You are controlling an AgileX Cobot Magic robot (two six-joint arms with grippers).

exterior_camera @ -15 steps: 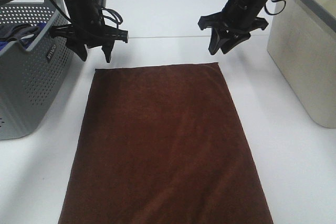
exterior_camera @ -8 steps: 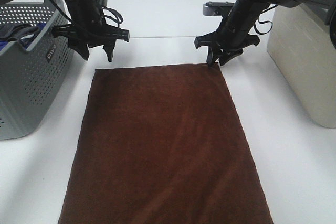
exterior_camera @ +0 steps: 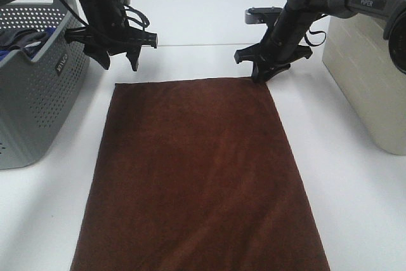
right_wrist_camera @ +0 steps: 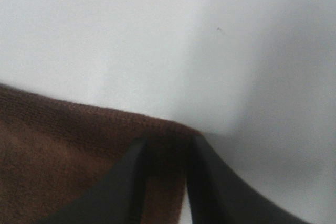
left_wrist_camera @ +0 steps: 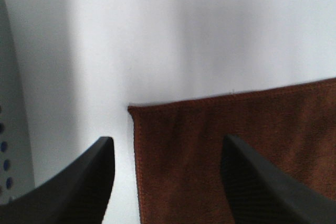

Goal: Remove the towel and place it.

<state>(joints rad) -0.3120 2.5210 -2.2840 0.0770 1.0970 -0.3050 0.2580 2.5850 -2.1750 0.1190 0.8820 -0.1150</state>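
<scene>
The dark brown towel [exterior_camera: 196, 169] lies spread flat on the white table, its long side running from far to near. My left gripper [exterior_camera: 118, 65] hangs open just above the towel's far left corner; in the left wrist view the gripper [left_wrist_camera: 167, 150] straddles that corner of the towel [left_wrist_camera: 236, 129] without touching it. My right gripper [exterior_camera: 260, 79] is down at the far right corner. In the right wrist view its gripper [right_wrist_camera: 167, 150] has the fingers drawn close together with the towel's [right_wrist_camera: 63, 150] corner hem between them, not yet gripped.
A grey perforated basket [exterior_camera: 32, 87] with dark blue laundry [exterior_camera: 22, 39] stands at the left, close to the towel's left edge. A beige bin [exterior_camera: 371, 61] stands at the right. Bare white table [exterior_camera: 355, 207] lies to the right of the towel.
My right gripper has come down from above the table to the towel's far right corner and is closing its fingers on it. My left gripper has stayed open and kept its place.
</scene>
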